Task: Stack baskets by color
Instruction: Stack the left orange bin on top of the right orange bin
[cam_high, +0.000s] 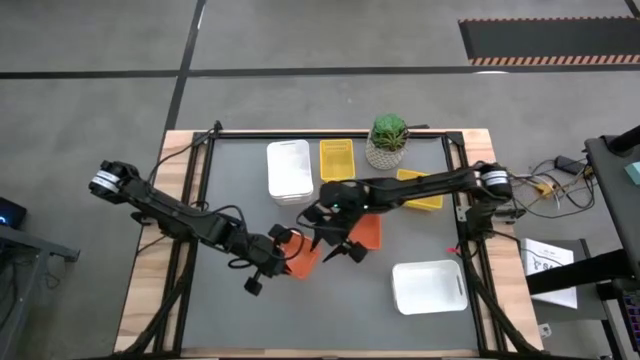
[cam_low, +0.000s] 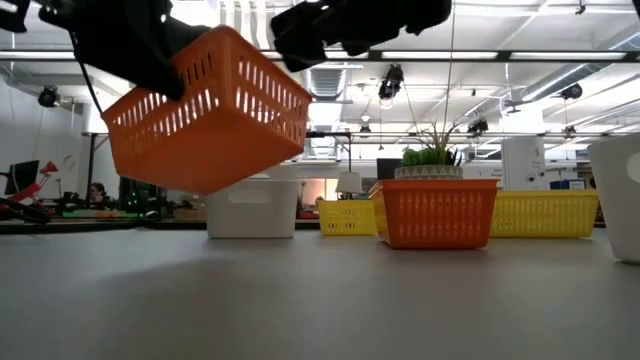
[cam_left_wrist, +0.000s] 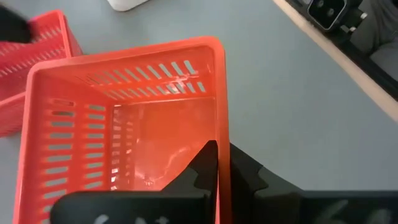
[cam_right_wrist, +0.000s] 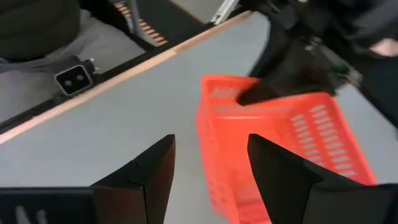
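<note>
An orange basket (cam_high: 302, 264) hangs tilted above the table's middle, with my left gripper (cam_high: 286, 252) shut on it; the low view shows the same orange basket (cam_low: 210, 112) well off the table. My right gripper (cam_high: 338, 247) hovers open just to its right, its fingers (cam_right_wrist: 149, 171) aimed at the basket (cam_right_wrist: 273, 143) without touching it. A second orange basket (cam_high: 369, 231) rests on its base behind the right gripper. Two white baskets (cam_high: 289, 170) (cam_high: 430, 287) and two yellow baskets (cam_high: 336, 160) (cam_high: 421, 191) also stand on the table. My left gripper grips a side wall of the orange basket at its rim (cam_left_wrist: 221, 124), with one finger (cam_left_wrist: 202, 165) inside the basket and the other outside. The fingers come from the table's left, slanting down. The basket hangs lifted clear of the table, tilted.
A green plant in a white pot (cam_high: 388, 142) stands at the far edge between the yellow baskets. Black frame rails (cam_high: 200, 160) border the grey mat. Open mat lies along the near edge, left of the near white basket.
</note>
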